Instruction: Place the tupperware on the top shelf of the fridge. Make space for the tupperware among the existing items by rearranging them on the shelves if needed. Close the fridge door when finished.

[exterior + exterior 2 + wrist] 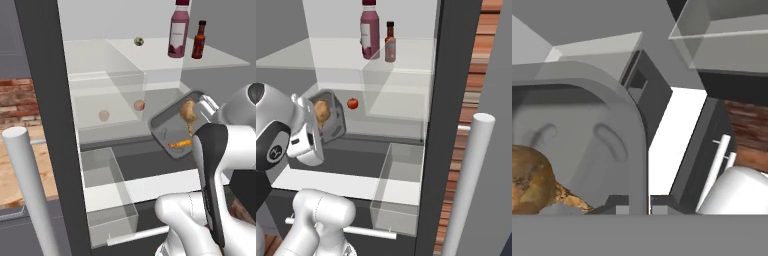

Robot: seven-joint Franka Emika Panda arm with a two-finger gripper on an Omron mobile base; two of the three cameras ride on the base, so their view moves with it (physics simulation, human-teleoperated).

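My gripper (640, 206) is shut on the rim of the tupperware (172, 125), a grey tray holding browned food. I hold it tilted on edge in front of the open fridge (125, 20), below the top shelf (150, 57). From the right the tupperware (336, 122) stands beside my hand. It also fills the left of the hand view (587, 140). The tall pinkish-red bottle (178, 30) and the small brown sauce bottle (199, 41) stand side by side on the top shelf's right part; the right base view also has the bottle (370, 30) and sauce bottle (390, 42).
A small round item (139, 41) lies on the top shelf left of the bottles. A red fruit (352, 103) sits on the shelf below. The fridge door (45, 100) stands open at left with a clear bin (107, 185) and white handle (25, 185).
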